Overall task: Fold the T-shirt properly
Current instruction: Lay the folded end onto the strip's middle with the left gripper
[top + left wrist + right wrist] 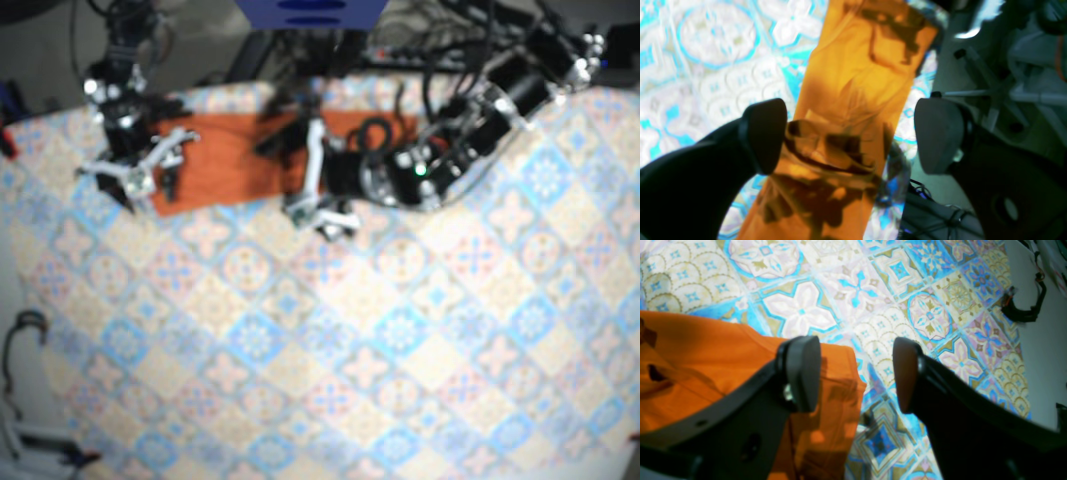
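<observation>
Hanging wide open, the left gripper (pixel 850 133) hovers over the soft orange fabric T-shirt (pixel 857 73). The shirt is a light, limp band lying along the table's far edge on the blue-patterned tile-print tablecloth (pixel 857 290). The right gripper (pixel 857 373), only partly open, hovers over the band's end corner, probably the best place to pinch all layers together. Farther back, black arm cables (pixel 375 132) crowd the cloth.

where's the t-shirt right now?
Base view: the orange T-shirt lies along the far edge of the table, left of centre, the right gripper at its left end, the left gripper near its middle.
</observation>
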`<state>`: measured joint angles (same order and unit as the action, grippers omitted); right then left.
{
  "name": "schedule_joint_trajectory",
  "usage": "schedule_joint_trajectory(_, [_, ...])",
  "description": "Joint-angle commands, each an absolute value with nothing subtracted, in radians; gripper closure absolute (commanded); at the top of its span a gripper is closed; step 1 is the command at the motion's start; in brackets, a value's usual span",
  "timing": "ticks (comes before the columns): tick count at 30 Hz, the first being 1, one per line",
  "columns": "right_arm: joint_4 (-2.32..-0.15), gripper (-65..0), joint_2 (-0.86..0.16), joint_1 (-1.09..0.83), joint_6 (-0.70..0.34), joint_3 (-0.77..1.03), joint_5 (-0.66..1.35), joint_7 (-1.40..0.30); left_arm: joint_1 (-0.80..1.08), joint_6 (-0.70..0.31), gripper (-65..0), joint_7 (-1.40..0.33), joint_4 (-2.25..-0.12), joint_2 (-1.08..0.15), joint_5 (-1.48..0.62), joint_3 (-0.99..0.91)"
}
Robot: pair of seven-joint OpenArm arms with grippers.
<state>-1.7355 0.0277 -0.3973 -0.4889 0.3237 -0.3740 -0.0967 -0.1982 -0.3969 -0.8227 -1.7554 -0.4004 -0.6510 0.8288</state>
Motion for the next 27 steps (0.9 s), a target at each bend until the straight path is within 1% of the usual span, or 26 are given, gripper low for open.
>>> schedule_joint_trajectory(1, [-1.750, -33.9, 0.021, -0.390, -0.481, 0.326, -0.361, -0.071, -0.209, -0.397, -58.7, -0.799, -1.782, -0.407, -0.662, 0.799])
schedule_joint_trajectory(8, [-1.695, -33.8, 0.019, -0.389, -0.481, 0.326, -0.360, -0.070, -0.127, -0.397, -58.3, -0.802, -1.790, -0.464, -0.704, 0.633])
schedule_joint_trajectory(11, [-1.695, -33.8, 0.021, -0.389, -0.481, 0.321, -0.360, -0.070, -0.099, -0.397, -58.2, -0.802, -1.787, -0.498, -0.725, 0.628])
schedule_joint_trajectory(15, [-1.695, -33.8, 0.021, -0.389, -0.481, 0.320, -0.360, -0.070, -0.087, -0.397, -57.8, -0.842, -1.762, -0.498, -0.730, 0.630])
schedule_joint_trajectory(16, [-1.695, -33.8, 0.021, -0.389, -0.481, 0.320, -0.360, -0.070, -0.088, -0.397, -56.6, -0.857, -1.753, -0.496, -0.728, 0.630])
schedule_joint_trajectory(18, [-1.695, -33.8, 0.021, -0.389, -0.481, 0.320, -0.360, -0.070, -0.088, -0.397, -50.6, -0.866, -1.741, -0.489, -0.722, 0.630])
schedule_joint_trajectory(19, [-1.695, -33.8, 0.021, -0.389, -0.481, 0.320, -0.360, -0.070, -0.090, -0.394, -45.5, -0.869, -1.732, -0.476, -0.720, 0.630])
schedule_joint_trajectory(22, [-1.695, -33.8, 0.021, -0.394, -0.481, 0.320, -0.360, -0.070, -0.094, -0.390, -26.9, -0.883, -1.698, -0.466, -0.722, 0.625])
schedule_joint_trajectory(27, [-1.696, -33.8, 0.021, -0.395, -0.481, 0.320, -0.360, -0.070, -0.096, -0.381, 0.0, -0.886, -1.679, -0.453, -0.720, 0.624])
